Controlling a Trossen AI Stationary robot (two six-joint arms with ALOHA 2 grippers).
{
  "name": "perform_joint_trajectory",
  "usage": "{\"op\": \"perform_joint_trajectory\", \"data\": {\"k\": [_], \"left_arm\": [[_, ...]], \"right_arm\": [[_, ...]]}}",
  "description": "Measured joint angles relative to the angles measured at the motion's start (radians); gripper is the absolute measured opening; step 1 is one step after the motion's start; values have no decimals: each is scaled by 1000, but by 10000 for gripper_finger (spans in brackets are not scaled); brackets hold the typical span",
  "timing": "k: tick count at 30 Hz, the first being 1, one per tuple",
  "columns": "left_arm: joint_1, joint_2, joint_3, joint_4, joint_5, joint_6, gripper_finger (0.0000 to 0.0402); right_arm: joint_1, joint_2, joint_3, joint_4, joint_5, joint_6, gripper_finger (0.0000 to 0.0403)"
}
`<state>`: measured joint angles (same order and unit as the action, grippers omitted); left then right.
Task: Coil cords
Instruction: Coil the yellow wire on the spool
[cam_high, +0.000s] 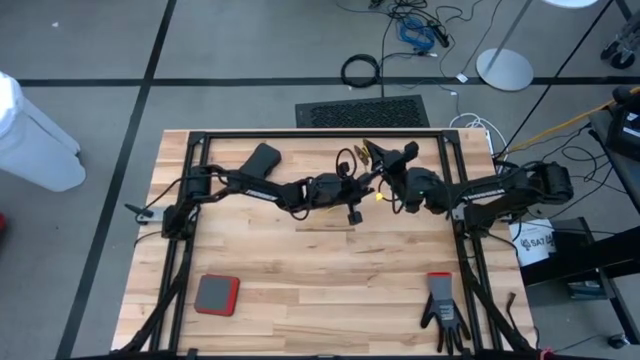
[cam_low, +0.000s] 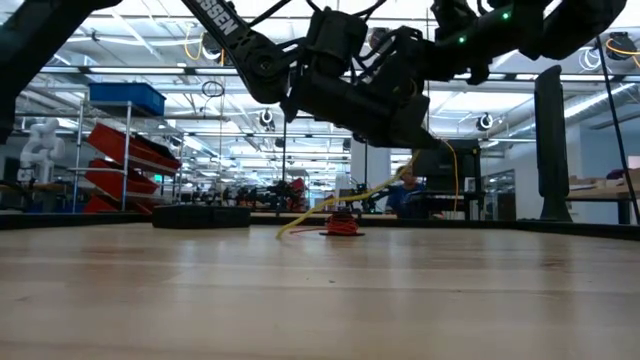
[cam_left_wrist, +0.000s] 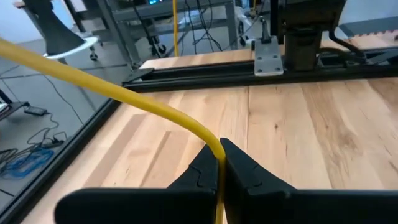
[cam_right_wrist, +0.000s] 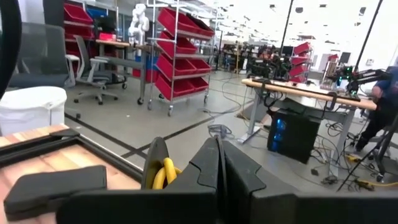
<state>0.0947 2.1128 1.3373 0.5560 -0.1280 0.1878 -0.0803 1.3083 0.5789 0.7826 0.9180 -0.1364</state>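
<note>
The yellow cord (cam_left_wrist: 124, 93) runs out of my left gripper (cam_left_wrist: 219, 163), which is shut on it above the table's middle (cam_high: 352, 190). In the low view the yellow cord (cam_low: 330, 210) sags to the tabletop, where its end lies beside the reddish-orange cord (cam_low: 342, 226), bunched in a small heap toward the far side. My right gripper (cam_right_wrist: 219, 163) is shut and points out past the table's edge. A doubled yellow strand (cam_right_wrist: 165, 175) and a dark curved rim (cam_right_wrist: 154, 163) show just beside its fingers. My left gripper pinches the yellow cord (cam_left_wrist: 214, 149) between its two fingers, which lie roughly level above the table. The cord leaves the fingertips and arches away, clear of the table there. Whether my right gripper touches the yellow strand (cam_right_wrist: 165, 175) beside it, I cannot tell; its own fingers hide the place.
A black frame rail (cam_left_wrist: 205, 73) borders the wooden table. Near the front edge lie a red-and-grey pad (cam_high: 216, 294) and a black glove (cam_high: 443, 312). A black block (cam_high: 260, 160) sits at the far left. Bare wood spreads across the near middle (cam_high: 330, 280).
</note>
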Motion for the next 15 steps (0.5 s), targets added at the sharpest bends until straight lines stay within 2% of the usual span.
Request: {"op": "perform_joint_trajectory", "data": {"k": [6, 12, 15], "left_arm": [[6, 0, 0, -27, 38, 30, 3], [1, -10, 2, -101, 60, 69, 3], [0, -13, 7, -105, 84, 84, 3]], "right_arm": [[1, -8, 2, -102, -4, 54, 0], [15, -67, -2, -209, -90, 85, 0], [17, -106, -3, -244, -95, 73, 0]]}}
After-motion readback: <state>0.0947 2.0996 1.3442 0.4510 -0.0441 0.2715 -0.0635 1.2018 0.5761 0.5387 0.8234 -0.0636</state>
